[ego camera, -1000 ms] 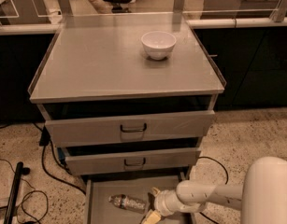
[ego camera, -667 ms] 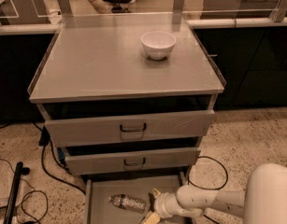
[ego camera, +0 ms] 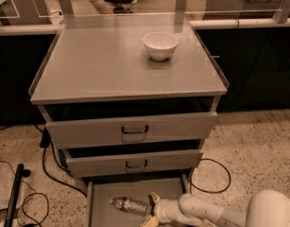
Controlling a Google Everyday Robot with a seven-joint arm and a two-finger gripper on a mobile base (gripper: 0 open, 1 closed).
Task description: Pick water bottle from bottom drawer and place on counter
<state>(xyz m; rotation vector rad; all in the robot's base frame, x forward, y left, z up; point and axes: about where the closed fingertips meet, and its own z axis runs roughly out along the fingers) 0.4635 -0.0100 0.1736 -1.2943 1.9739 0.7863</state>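
Camera view, bottom centre: I see the water bottle [ego camera: 129, 204] lying on its side on the floor of the bottom drawer [ego camera: 135, 188], which is pulled out. My gripper [ego camera: 149, 209] sits just right of it, low in the frame, fingers spread and holding nothing. A white bowl [ego camera: 160, 45] stands on the counter [ego camera: 106, 67], upper centre

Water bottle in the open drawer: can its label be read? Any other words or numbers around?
Label on the water bottle: too blurred to read.
On the bowl, counter and two handled drawers: no text visible.
On the gripper, open at the bottle's end in the bottom drawer: no markings visible.
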